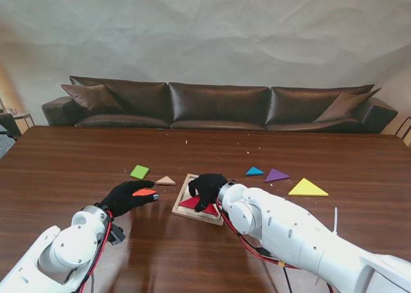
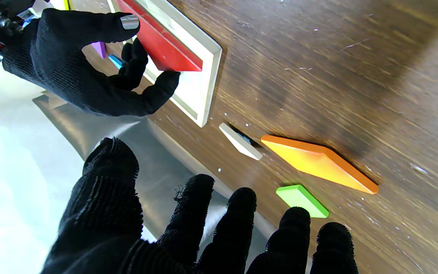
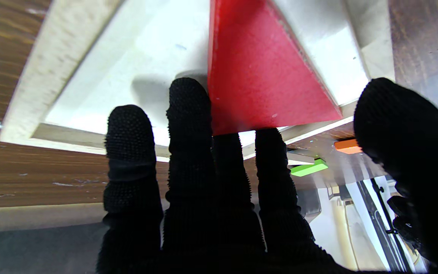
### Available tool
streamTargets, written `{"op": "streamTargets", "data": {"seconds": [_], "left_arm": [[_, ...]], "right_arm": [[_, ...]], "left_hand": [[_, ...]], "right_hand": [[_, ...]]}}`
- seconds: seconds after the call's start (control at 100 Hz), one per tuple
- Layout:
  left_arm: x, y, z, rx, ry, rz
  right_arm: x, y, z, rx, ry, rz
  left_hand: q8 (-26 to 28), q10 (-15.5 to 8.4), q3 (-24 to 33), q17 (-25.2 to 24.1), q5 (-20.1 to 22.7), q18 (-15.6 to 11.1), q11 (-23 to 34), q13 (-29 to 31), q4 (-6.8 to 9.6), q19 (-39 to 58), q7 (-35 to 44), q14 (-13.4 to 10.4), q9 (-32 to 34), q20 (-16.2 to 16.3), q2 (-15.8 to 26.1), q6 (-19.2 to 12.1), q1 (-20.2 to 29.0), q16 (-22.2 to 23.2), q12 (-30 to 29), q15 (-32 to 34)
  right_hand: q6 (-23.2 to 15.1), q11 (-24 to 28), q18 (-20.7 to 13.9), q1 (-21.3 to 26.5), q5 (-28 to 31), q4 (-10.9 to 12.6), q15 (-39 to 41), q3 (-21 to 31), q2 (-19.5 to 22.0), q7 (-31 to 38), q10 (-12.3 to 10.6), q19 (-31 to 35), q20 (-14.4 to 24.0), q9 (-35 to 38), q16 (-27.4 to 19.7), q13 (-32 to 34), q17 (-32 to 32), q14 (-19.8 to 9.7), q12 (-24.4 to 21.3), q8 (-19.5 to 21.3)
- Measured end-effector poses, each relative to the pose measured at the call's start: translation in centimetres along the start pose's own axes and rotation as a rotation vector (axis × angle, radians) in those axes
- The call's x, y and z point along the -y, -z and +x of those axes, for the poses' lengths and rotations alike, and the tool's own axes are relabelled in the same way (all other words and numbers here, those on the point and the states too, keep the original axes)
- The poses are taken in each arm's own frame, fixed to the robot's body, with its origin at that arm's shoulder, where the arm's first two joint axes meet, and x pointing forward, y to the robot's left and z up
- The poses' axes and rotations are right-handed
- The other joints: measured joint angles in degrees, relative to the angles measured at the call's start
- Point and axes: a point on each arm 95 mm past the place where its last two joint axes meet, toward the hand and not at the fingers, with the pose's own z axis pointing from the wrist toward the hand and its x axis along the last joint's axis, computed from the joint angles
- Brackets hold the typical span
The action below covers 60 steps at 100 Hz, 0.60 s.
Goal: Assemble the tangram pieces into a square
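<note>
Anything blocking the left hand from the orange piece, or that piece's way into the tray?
Nothing sits between the left hand and the orange piece. Toward the tray, the small tan triangle lies in between.

Tray [image 1: 182, 202] mid-bench [image 1: 64, 171], big triangle [image 1: 192, 203] in it; square [image 1: 139, 172] & small triangle [image 1: 166, 180] to its left; three triangles [image 1: 277, 175] to its right.

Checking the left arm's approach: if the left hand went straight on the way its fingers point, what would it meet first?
Probably the right hand, over the tray; the green square lies off that line. Depth is unclear.
</note>
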Motion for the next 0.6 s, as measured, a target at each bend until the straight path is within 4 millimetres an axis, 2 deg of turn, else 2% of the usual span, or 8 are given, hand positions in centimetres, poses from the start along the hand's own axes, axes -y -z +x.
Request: {"op": "streamTargets", "data": {"seconds": [0.6], "left_arm": [[0.01, 0.24, 0.02, 0.001, 0.001, 0.003]], "right_arm": [[0.41, 0.18, 0.30, -0.001, -0.018, -0.022]], "left_hand": [[0.0, 0.0, 0.0, 0.0, 0.0, 0.0, 0.0, 0.0, 0.00, 0.0, 0.0, 0.0, 0.0, 0.0, 0.0, 0.0, 0.0, 0.0, 0.0, 0.0]], "right_hand": [[0.3, 1.1, 0.0, 0.0, 1.4, 0.0, 0.4, 0.0, 0.0, 0.0, 1.3, 0.6, 0.0, 0.8, 0.3, 0.6, 0.0, -0.1, 0.6, 2.1]]}}
